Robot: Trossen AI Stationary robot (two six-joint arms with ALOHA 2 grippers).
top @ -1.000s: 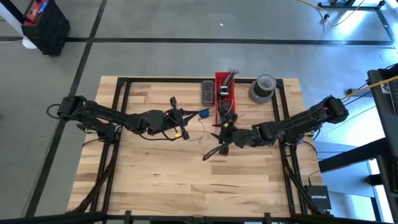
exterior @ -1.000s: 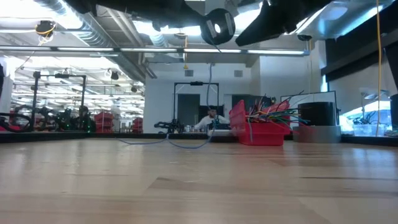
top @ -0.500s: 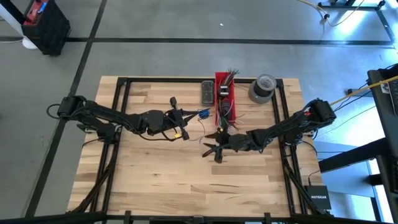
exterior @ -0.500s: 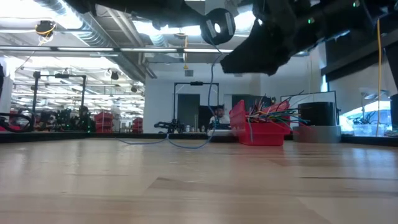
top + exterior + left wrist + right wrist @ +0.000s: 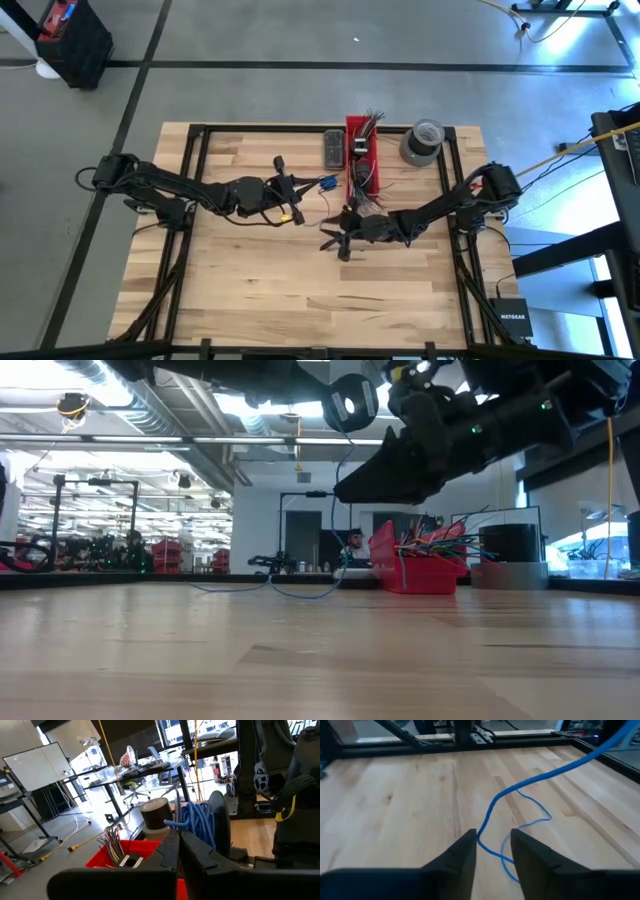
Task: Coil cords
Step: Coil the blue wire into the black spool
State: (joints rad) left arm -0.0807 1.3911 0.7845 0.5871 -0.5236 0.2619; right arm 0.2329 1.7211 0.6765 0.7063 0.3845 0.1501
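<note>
High view: your left gripper (image 5: pixel 293 190) sits mid-table, left of the red bin (image 5: pixel 360 150), with the blue cord (image 5: pixel 326 184) bundled at its tip; from above you cannot tell how its fingers stand. Your right gripper (image 5: pixel 335 241) is just below the bin's near end, fingers spread apart, nothing between them visible here. The grey tape roll (image 5: pixel 422 141) and a dark flat device (image 5: pixel 333 148) sit along the far edge of the wooden table (image 5: pixel 250 290). Low view: both arms hang above the tabletop; the cord drops from the left arm's spool and trails along the far table edge beside the red bin of coloured wire ends (image 5: pixel 437 547). A person shows in the room behind. Left wrist view: fingers (image 5: pixel 169 855) are pressed together, closed, with a coil of blue cord (image 5: pixel 198 821) wound on a dark disc right beyond them; whether they pinch a strand you cannot tell. Right wrist view: fingers (image 5: pixel 467 850) are parted, and a strand of the blue cord (image 5: pixel 530 785) runs down through the gap between them and loops on the wood, not clamped.
</note>
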